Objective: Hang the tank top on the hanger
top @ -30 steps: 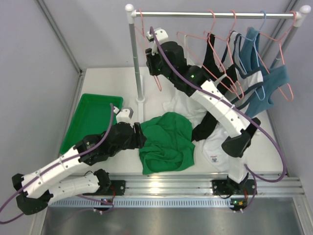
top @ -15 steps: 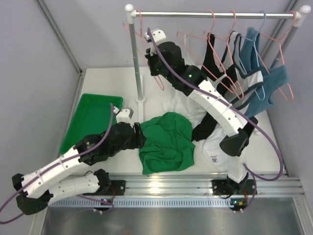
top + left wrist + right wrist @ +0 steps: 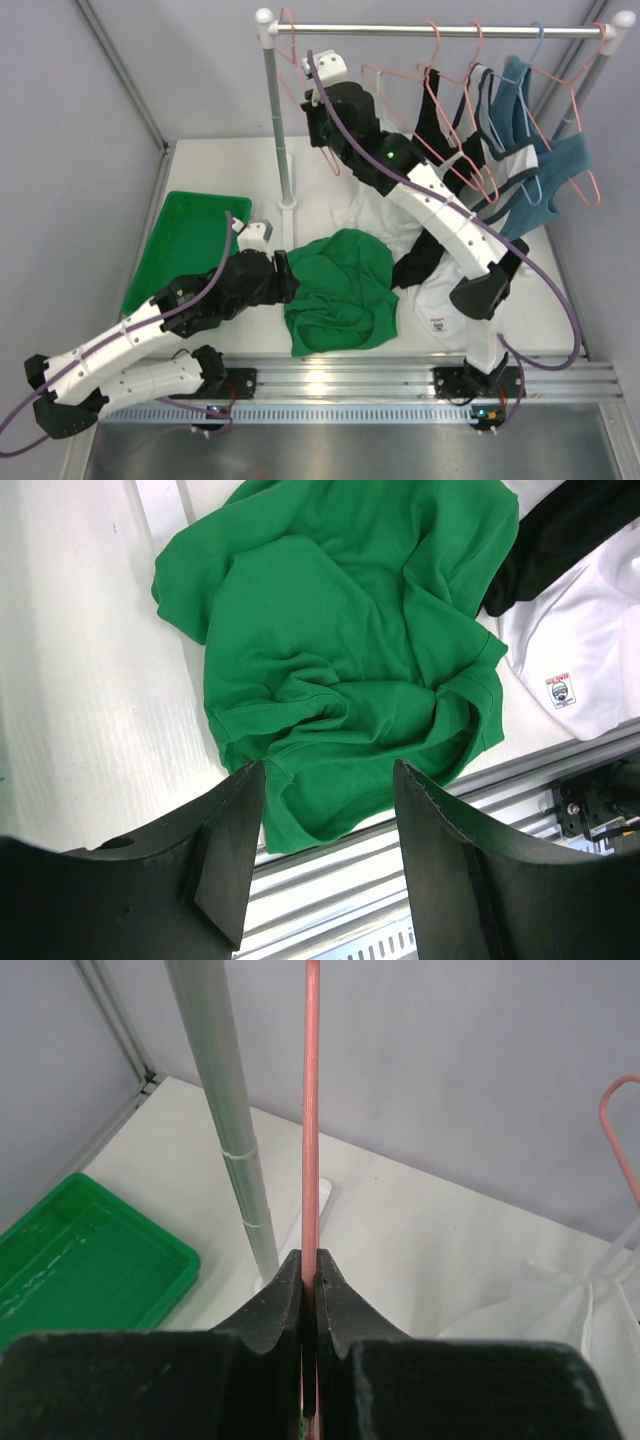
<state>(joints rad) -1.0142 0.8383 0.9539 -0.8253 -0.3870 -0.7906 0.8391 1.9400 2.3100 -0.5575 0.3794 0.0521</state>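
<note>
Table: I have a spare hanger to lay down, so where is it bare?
The table is bare behind the green tray, left of the rack post, and right of the white shirt. The middle is crowded: tank top, black garment.

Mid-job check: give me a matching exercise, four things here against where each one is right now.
Things: 1 tank top; 2 hanger; 3 green tray; 4 teal tops.
Places: A pinched in the shut right jaws; B hung at the rail's right end; C crumpled on the table by the open left jaws; D on the table's left side.
Pairs: 1-C; 2-A; 3-D; 4-B.
</note>
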